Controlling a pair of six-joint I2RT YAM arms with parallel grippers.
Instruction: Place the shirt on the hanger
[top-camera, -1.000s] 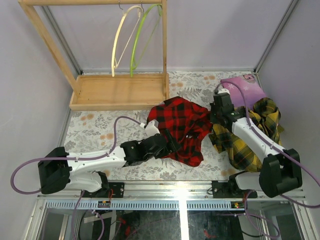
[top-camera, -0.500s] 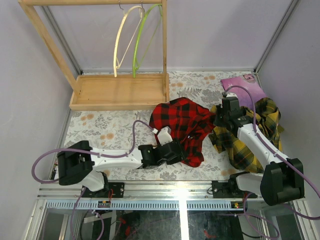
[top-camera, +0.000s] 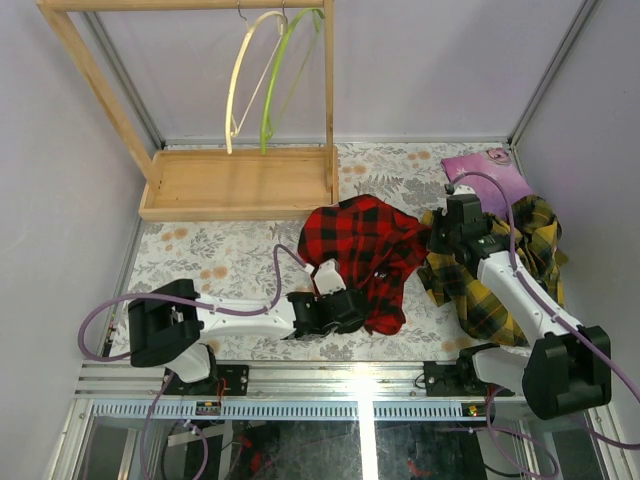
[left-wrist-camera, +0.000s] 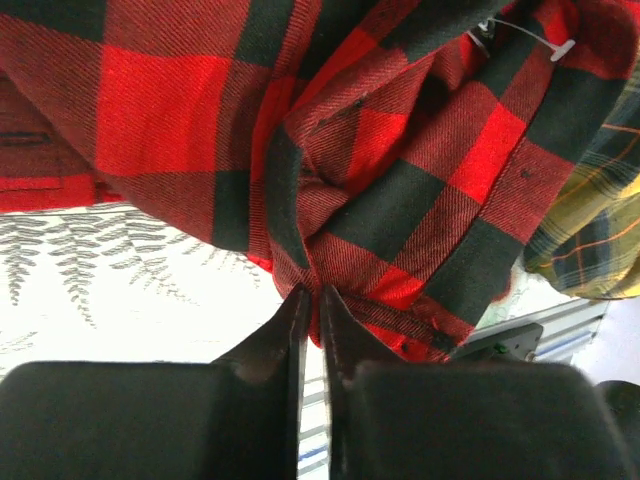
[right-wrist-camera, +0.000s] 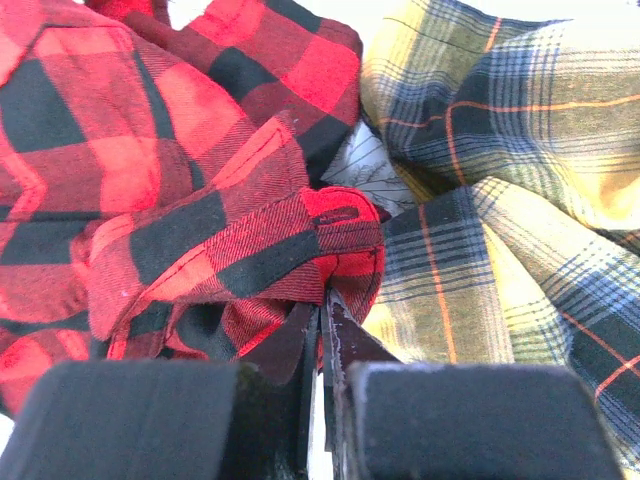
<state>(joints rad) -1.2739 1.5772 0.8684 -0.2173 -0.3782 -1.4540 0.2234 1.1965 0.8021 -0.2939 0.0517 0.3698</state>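
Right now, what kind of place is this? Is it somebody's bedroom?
Probably not. It looks like a robot practice booth: plain walls around a flowery table, a wooden rack holding a cream hanger and a green hanger, and a left arm and right arm bolted at its near edge.

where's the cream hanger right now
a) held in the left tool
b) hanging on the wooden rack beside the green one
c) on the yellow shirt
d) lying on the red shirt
b, the cream hanger hangs from the top bar of the wooden rack next to the green hanger, well away from the red shirt.
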